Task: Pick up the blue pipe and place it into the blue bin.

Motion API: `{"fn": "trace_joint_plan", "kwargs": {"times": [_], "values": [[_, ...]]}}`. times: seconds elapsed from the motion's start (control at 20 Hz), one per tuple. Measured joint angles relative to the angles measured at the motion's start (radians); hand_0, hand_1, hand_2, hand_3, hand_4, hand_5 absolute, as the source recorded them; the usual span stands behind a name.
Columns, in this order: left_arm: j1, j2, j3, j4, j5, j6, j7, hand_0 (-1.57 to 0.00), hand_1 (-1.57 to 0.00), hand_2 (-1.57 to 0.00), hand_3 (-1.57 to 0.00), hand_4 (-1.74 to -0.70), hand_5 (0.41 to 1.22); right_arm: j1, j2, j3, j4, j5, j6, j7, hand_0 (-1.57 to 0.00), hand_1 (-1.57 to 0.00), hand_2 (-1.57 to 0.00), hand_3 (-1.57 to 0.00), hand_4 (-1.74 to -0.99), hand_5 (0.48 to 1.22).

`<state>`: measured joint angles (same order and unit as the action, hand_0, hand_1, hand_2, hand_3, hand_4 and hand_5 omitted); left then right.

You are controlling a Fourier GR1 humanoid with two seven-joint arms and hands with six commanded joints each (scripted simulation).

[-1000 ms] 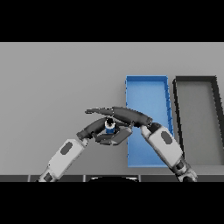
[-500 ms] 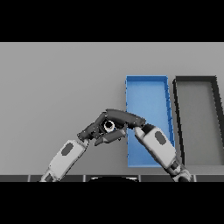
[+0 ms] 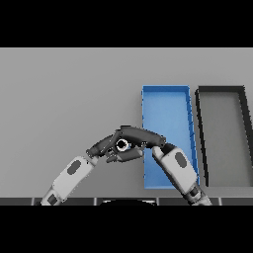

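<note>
On the grey table [image 3: 69, 99], beside the blue bin [image 3: 166, 101] and the dark bin [image 3: 221, 90], the left hand [image 3: 103, 147] and right hand [image 3: 143, 138] have fingers clamped on the blue pipe [image 3: 123, 145], which could slip out short of the blue bin's near wall.

Both hands [image 3: 129, 154] [image 3: 141, 137] clasp blue pipe [image 3: 124, 145] beside blue bin [image 3: 168, 118].

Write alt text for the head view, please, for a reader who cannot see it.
Both robot hands, left robot hand and right robot hand, close together around a small blue pipe above a grey table, just left of an open blue bin. A dark bin stands to the right of the blue one.
</note>
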<state>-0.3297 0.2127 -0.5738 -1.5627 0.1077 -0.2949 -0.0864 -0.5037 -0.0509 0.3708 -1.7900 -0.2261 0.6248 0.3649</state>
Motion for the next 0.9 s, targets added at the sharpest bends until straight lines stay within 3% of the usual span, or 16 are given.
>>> {"fn": "trace_joint_plan", "kwargs": {"times": [0.1, 0.25, 0.35, 0.4, 0.5, 0.55, 0.75, 0.8, 0.9], "values": [[0.000, 0.013, 0.010, 0.008, -0.017, -0.052, -0.022, -0.50, -0.41, -0.42, -0.17, -1.11, 1.184, 0.008, 0.015, 0.000, -0.009, 0.006, 0.007, 0.003, -1.56, -1.56, -1.56, -1.56, -1.482, 1.206], [-0.001, 0.011, 0.023, 0.015, -0.074, -0.064, -0.058, -0.26, -0.21, -0.21, -0.09, -0.95, 0.964, 0.014, 0.040, -0.013, -0.020, 0.007, 0.007, 0.019, -1.57, -1.57, -1.57, -1.56, -1.484, 1.214], [0.000, -0.003, 0.024, 0.021, -0.091, -0.042, -0.034, -0.16, -0.13, -0.14, -0.05, -0.88, 0.842, 0.016, 0.051, -0.021, -0.024, 0.010, 0.019, 0.037, -1.57, -1.57, -1.57, -1.57, -1.484, 1.216], [-0.001, -0.007, 0.028, 0.032, -0.096, -0.027, 0.010, -0.13, -0.11, -0.11, -0.04, -0.85, 0.794, 0.014, 0.062, -0.025, -0.026, 0.015, 0.015, 0.028, -1.57, -1.57, -1.57, -1.57, -1.484, 1.217], [0.004, 0.001, 0.031, 0.023, -0.095, -0.023, 0.020, -0.08, -0.07, -0.07, -0.03, -0.83, 0.719, 0.018, 0.069, -0.032, -0.024, 0.025, 0.022, 0.008, -1.57, -1.57, -1.57, -1.57, -1.485, 1.219], [0.014, -0.006, 0.021, 0.029, -0.108, -0.015, -0.008, -0.07, -0.05, -0.06, -0.02, -0.83, 0.689, 0.022, 0.075, -0.032, -0.029, 0.033, 0.019, 0.029, -1.57, -1.57, -1.57, -1.57, -1.485, 1.219], [0.024, -0.008, 0.047, 0.021, -0.057, -0.012, 0.074, -0.03, -0.02, -0.02, -0.01, -0.87, 0.616, 0.047, 0.087, -0.039, -0.030, 0.057, 0.035, -0.014, -1.57, -1.57, -1.57, -1.57, -1.490, 1.220], [0.027, -0.016, 0.043, 0.014, -0.051, -0.005, 0.120, -0.02, -0.02, -0.02, -0.01, -0.87, 0.612, 0.043, 0.101, -0.041, -0.024, 0.059, 0.029, -0.006, -1.57, -1.57, -1.57, -1.57, -1.491, 1.220], [0.033, -0.009, 0.047, 0.006, -0.048, 0.001, 0.138, -0.01, -0.01, -0.01, 0.00, -0.88, 0.593, 0.022, 0.109, -0.073, -0.017, 0.004, 0.018, 0.048, -1.57, -1.57, -1.57, -1.57, -1.492, 1.221]]}}
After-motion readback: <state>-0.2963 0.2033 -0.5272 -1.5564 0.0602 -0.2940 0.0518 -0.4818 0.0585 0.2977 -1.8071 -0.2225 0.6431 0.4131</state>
